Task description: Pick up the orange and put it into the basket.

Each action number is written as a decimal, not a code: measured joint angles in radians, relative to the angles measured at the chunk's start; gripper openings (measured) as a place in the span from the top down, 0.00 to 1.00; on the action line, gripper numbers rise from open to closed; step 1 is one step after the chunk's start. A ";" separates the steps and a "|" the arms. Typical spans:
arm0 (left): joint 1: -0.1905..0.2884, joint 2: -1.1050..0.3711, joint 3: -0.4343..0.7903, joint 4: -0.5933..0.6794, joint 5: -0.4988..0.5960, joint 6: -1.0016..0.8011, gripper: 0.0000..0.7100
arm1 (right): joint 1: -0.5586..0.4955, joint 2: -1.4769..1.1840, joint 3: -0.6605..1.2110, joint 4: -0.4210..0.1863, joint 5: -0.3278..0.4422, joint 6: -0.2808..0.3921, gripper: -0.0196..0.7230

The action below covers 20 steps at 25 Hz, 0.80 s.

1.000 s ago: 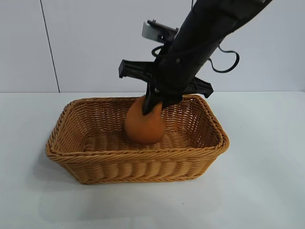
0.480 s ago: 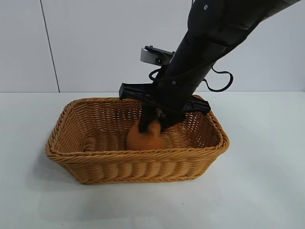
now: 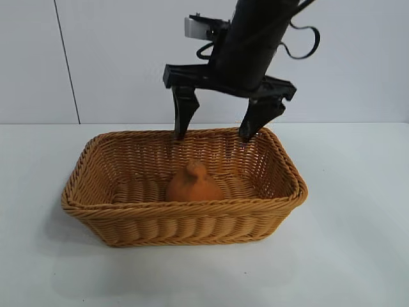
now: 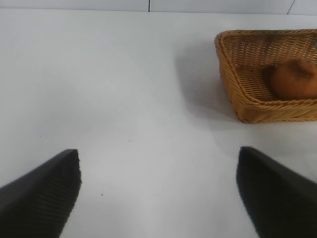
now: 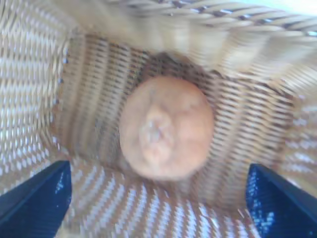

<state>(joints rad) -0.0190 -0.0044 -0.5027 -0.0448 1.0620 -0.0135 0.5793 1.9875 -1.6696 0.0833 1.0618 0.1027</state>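
From outside, the near wall of the basket [image 3: 185, 220] hides the bottom of the orange [image 3: 193, 185], so I cannot tell how it sits on the weave. My right arm runs off the top edge above my right pincer [image 3: 217, 134]. My right wrist view is smeared: the weave streaks, the fruit's skin is soft, and only the corners of my fingers [image 5: 34, 198] show. In my left wrist view the picture's edge cuts off the basket and part of the orange, and my left pincer [image 4: 158, 193] shows only its fingertips.
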 joint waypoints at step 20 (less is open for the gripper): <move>0.000 0.000 0.000 0.000 0.000 0.000 0.14 | -0.272 -0.003 -0.121 -0.179 0.158 0.021 0.08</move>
<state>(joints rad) -0.0190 -0.0044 -0.5027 -0.0448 1.0620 -0.0135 0.3078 1.9845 -1.7908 -0.0954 1.2203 0.1232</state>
